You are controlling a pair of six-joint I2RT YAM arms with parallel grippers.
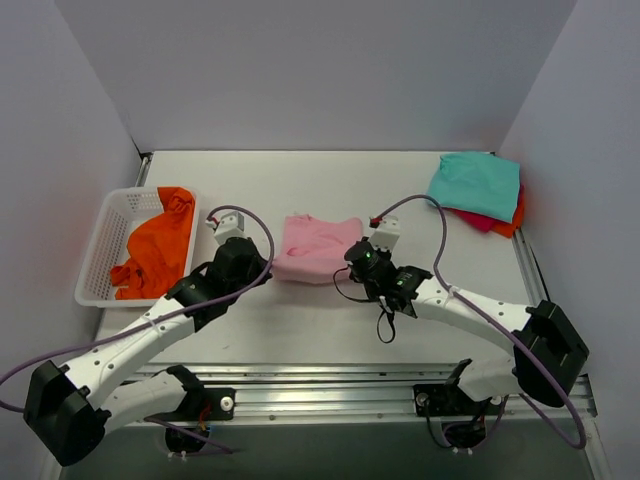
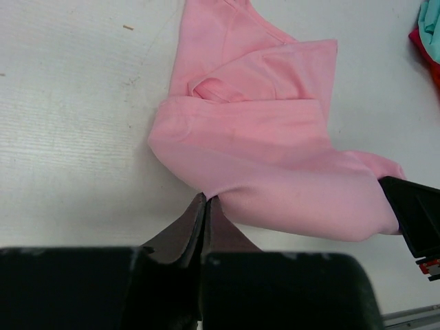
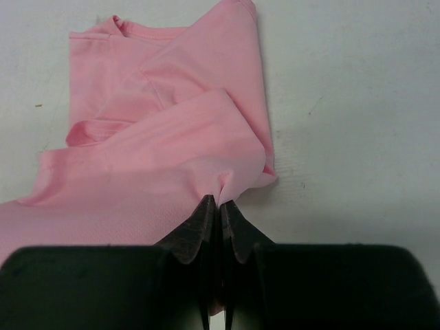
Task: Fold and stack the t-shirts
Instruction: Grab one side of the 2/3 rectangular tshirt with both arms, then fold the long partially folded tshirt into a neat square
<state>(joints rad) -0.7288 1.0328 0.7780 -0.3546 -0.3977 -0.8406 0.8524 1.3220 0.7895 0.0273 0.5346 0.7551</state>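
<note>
A light pink, soft cloth short-sleeved t-shirt (image 1: pixel 318 250) lies partly folded at the middle of the white surface (image 1: pixel 300 330), between the two arms. Its collar points to the far side and one layer is doubled over the body.

The left hand (image 1: pixel 264 272) sits at the shirt's near left edge. In the left wrist view its two dark fingers (image 2: pixel 189 230) are pressed together, with the pink hem meeting their tips, so it appears to pinch the cloth there. The right hand (image 1: pixel 352 262) is at the near right corner. In the right wrist view its fingers (image 3: pixel 196 230) are closed tight and the pink fabric bunches into a small pucker right at the tips, clearly gripped.

At the far right corner of the surface a teal cloth t-shirt (image 1: pixel 475 185) lies folded on top of a red t-shirt (image 1: pixel 480 222), whose edge shows along the near and right sides. On the left, a bright orange t-shirt (image 1: pixel 160 245) is crumpled inside a white plastic mesh basket (image 1: pixel 100 255), well apart from the pink one.
</note>
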